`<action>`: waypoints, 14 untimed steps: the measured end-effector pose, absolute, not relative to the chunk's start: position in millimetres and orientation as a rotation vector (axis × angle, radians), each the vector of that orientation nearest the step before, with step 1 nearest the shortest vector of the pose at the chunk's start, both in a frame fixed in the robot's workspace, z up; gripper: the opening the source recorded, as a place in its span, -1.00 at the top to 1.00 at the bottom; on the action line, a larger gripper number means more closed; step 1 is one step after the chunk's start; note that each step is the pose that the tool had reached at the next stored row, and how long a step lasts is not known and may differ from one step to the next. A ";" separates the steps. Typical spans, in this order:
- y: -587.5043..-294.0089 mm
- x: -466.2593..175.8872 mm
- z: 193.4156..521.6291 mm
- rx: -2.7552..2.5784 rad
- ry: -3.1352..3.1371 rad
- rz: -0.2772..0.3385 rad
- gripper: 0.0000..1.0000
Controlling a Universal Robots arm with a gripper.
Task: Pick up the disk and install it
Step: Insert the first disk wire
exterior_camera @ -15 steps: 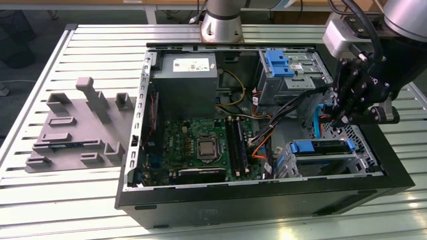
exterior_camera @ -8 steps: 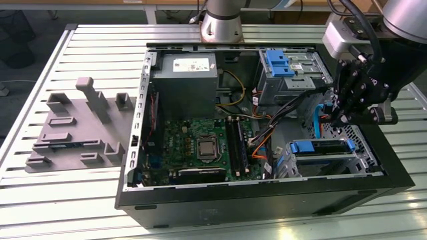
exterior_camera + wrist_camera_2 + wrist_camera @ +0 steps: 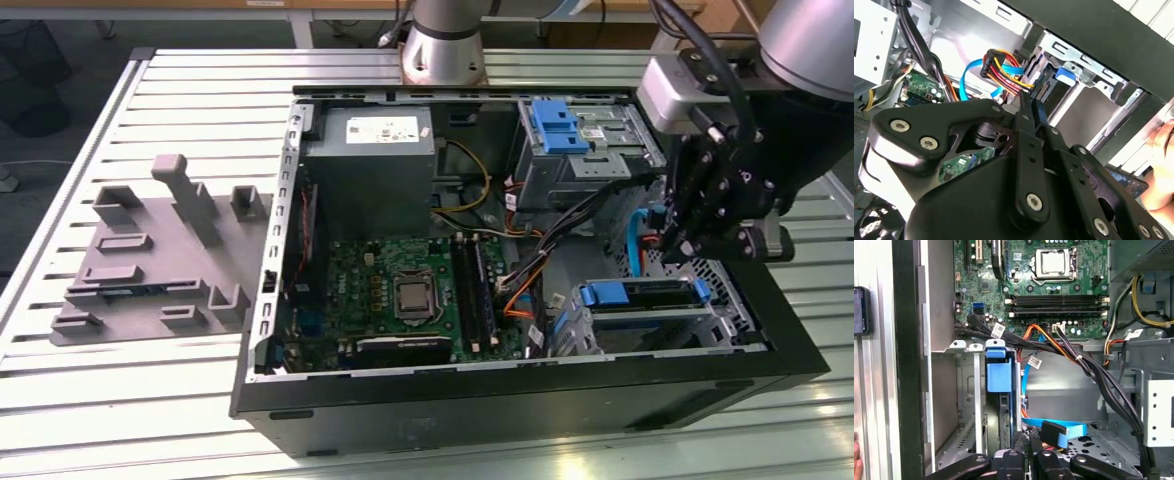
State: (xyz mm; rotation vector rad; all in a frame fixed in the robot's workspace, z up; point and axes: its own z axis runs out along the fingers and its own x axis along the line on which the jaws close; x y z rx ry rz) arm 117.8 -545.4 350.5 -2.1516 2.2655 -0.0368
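Observation:
The disk (image 3: 641, 295) sits in the drive cage at the case's near corner on the exterior view's right. Its bright blue carrier shows at the cage's mouth. In the first wrist view the blue carrier tab (image 3: 999, 375) stands in a cage slot with the drive's dark edge below it. My gripper (image 3: 663, 245) hangs just above and behind that cage, apart from the disk. In the second wrist view its fingers (image 3: 1026, 117) lie pressed together with nothing between them. They are close to a bundle of red, yellow and orange wires (image 3: 1004, 70) and a blue flat cable (image 3: 1064, 430).
The open black computer case (image 3: 534, 405) holds a green motherboard (image 3: 400, 290) and a second blue bracket (image 3: 554, 125) at the far drive cage. A grey fixture block (image 3: 160, 250) lies on the slatted table at the exterior view's left. A person's hand (image 3: 1164, 165) is beside the case.

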 end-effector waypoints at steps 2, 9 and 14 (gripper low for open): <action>-546.8 116.7 347.6 -2.151 2.264 -0.038 0.68; -554.1 115.6 340.3 -2.180 2.235 -0.039 0.68; -557.6 114.0 338.7 -2.180 2.234 -0.040 0.68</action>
